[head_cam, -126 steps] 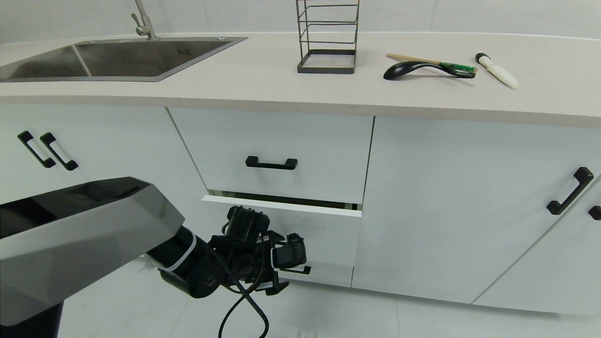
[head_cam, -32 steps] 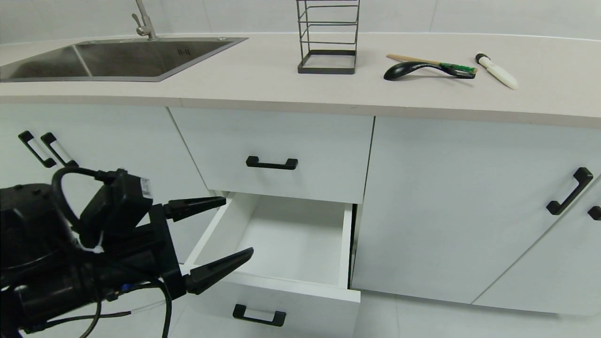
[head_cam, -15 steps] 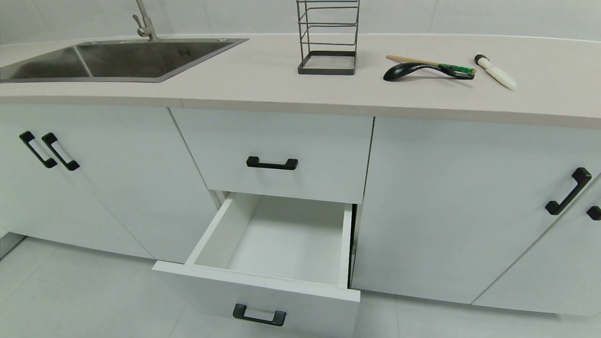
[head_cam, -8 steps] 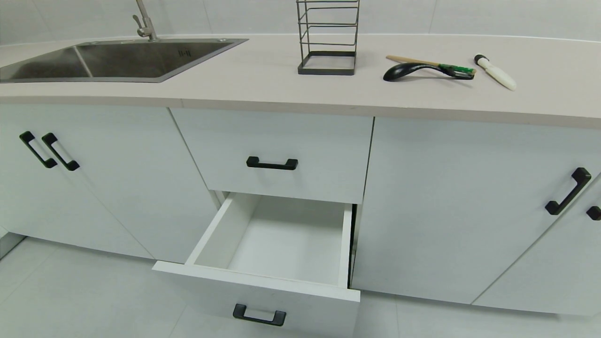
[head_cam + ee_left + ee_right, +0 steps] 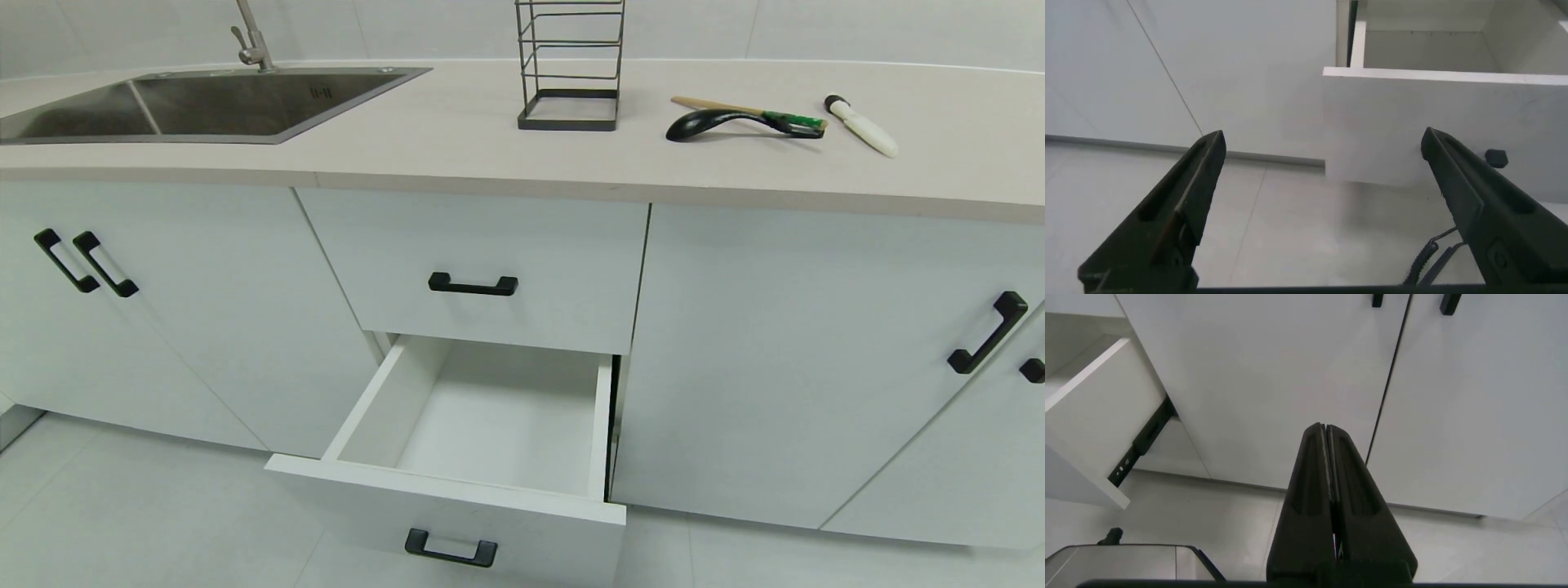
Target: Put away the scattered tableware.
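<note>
Pale counter point(image 5: 457, 155) ran the full width under a grey tiled wall point(image 5: 816, 28). Steel sink point(image 5: 204, 102) with faucet point(image 5: 249, 37) was set into its left end. Empty black wire rack point(image 5: 569, 69) stood upright mid-counter.

Tableware lay on the counter right of the rack. Black spoon point(image 5: 718, 122) touched a wooden utensil point(image 5: 718, 104) with a green end, the two crossing at that end. White utensil point(image 5: 865, 129) with a black cap lay just beside them, apart.

White cabinets sat below, with black handles. Upper drawer point(image 5: 482, 261) was closed. Lower drawer point(image 5: 457, 514) was pulled out, its white inside bare. Doors point(image 5: 784, 351) to the right were closed. Floor point(image 5: 147, 523) was light grey tile.

Left gripper point(image 5: 1323, 139) was spread wide, nothing between the fingers, low over the floor and facing the lower drawer's front panel point(image 5: 1437, 122). Right gripper point(image 5: 1324, 433) had its fingers pressed together, holding nothing. It pointed at the closed doors point(image 5: 1290, 384), with the open drawer's side point(image 5: 1086, 400) off to one side.
</note>
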Tool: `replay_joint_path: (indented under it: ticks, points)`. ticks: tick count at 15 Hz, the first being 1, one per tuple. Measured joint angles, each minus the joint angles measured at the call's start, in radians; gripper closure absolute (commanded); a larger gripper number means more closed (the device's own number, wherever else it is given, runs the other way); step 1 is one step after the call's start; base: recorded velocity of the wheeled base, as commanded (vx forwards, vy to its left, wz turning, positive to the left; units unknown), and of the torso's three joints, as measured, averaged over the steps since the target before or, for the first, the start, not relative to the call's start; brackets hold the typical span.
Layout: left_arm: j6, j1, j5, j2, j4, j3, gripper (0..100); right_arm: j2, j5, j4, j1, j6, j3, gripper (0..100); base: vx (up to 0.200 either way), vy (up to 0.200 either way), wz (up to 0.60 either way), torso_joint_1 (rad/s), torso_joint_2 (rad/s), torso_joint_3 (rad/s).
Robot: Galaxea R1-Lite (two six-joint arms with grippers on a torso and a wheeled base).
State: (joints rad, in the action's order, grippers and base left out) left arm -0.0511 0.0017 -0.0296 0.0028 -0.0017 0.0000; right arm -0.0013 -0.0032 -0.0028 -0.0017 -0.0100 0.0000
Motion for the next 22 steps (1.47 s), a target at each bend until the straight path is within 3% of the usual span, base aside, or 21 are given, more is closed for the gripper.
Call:
replay_joint_path:
  ticks: [2,4,5,10,19,22]
  points:
    - [0.002,0.001,0.000,-0.003,0.000,0.000,0,0.000,0.000,0.000,0.000,0.000,0.000,100,0.000,0.000,0.00,0.000,0.00,0.000]
    - [0.040,0.001,0.000,-0.004,0.000,0.000,0,0.000,0.000,0.000,0.000,0.000,0.000,100,0.000,0.000,0.00,0.000,0.00,0.000]
    - [0.043,0.001,-0.001,-0.004,0.000,0.000,0,0.000,0.000,0.000,0.000,0.000,0.000,100,0.000,-0.200,0.00,0.002,0.00,-0.007]
    - [0.041,0.001,-0.005,-0.004,-0.001,0.000,0,0.000,0.000,0.000,0.000,0.001,0.000,100,0.000,-0.200,0.00,0.004,0.00,0.006]
    - [0.052,0.001,-0.004,-0.004,0.000,0.000,0,0.000,0.000,0.000,0.000,0.000,0.000,100,0.000,0.000,0.00,0.000,0.00,0.000]
    - [0.052,0.000,-0.004,-0.004,0.000,0.000,0,0.000,0.000,0.000,0.000,-0.001,0.000,100,0.000,0.000,0.60,-0.001,0.01,0.004]
